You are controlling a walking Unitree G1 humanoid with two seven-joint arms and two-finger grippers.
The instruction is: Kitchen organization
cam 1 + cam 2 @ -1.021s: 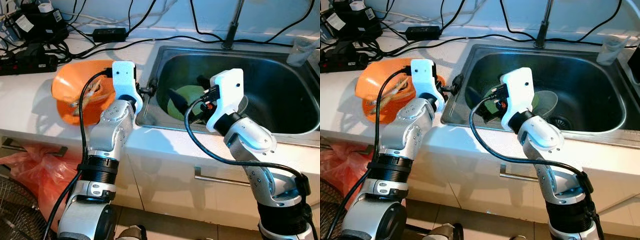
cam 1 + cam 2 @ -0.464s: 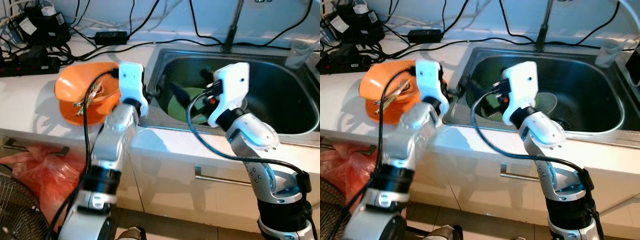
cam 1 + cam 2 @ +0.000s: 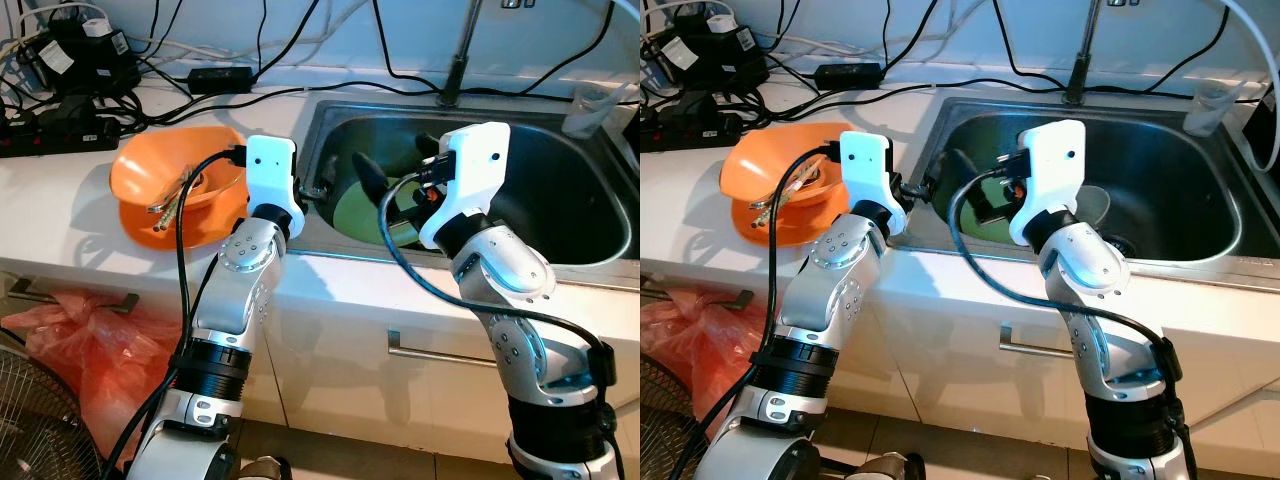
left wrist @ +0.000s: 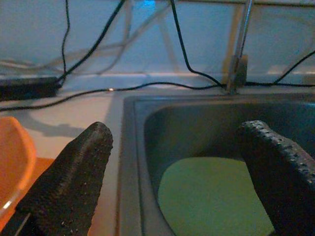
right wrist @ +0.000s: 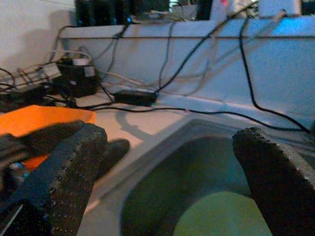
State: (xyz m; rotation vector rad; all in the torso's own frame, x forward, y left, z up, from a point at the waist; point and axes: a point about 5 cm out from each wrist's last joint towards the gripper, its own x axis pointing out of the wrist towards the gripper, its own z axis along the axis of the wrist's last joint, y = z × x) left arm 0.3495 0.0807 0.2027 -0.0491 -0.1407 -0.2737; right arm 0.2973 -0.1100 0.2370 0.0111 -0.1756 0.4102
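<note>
A white kitchen surface (image 3: 60,210) with a steel sink (image 3: 560,255) is seen. A green plate (image 3: 352,208) lies unmoved at the sink's left wall; an orange bowl (image 3: 150,215) sits near the surface's front edge. Both pincers, left pincer (image 4: 182,182) and right pincer (image 5: 170,177), are held spread apart and empty. No writing can be read.

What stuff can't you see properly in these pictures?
- Round green plate in the steel sink: partly covered by the right arm in the eye views.
- Sticks in the orange bowl: too small to identify.
- Clear cup at the sink's far corner: contents unclear.
- Red bag below the counter: cut off by the edge.
</note>
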